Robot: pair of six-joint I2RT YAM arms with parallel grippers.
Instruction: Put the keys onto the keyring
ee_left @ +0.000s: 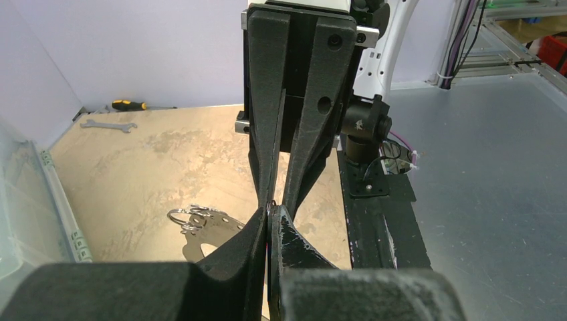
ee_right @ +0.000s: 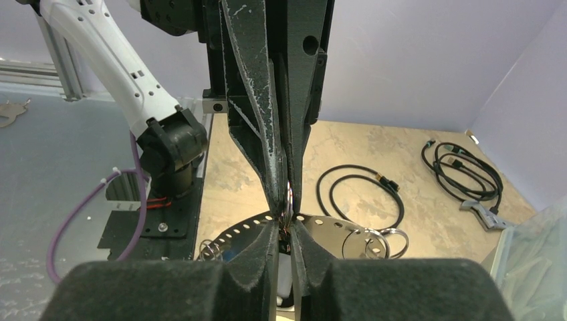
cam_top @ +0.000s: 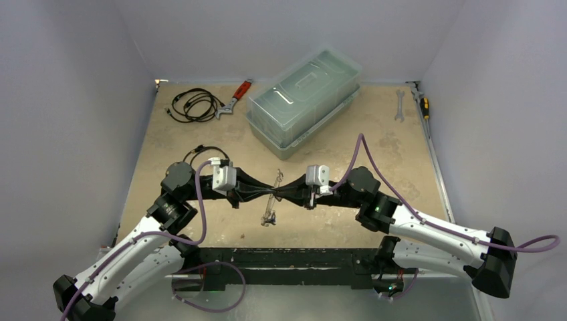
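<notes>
Your two pincers meet tip to tip at the centre of the overhead frame, above the counter. The left pincer is clenched on a small split ring, caught only at its very tips. The right pincer is nearly closed at the same spot, and I cannot tell whether it grips anything. The keyring, a pale band with holes along its rim, sits just beyond the tips. There are loose rings at the lower right of the right wrist frame. I see no clear key blade or tag.

That shallow pinch is your risk: a sideways tug from the right could twist the ring out and drop it. With the tips this crowded, closing further may clamp finger on finger instead of metal.
</notes>
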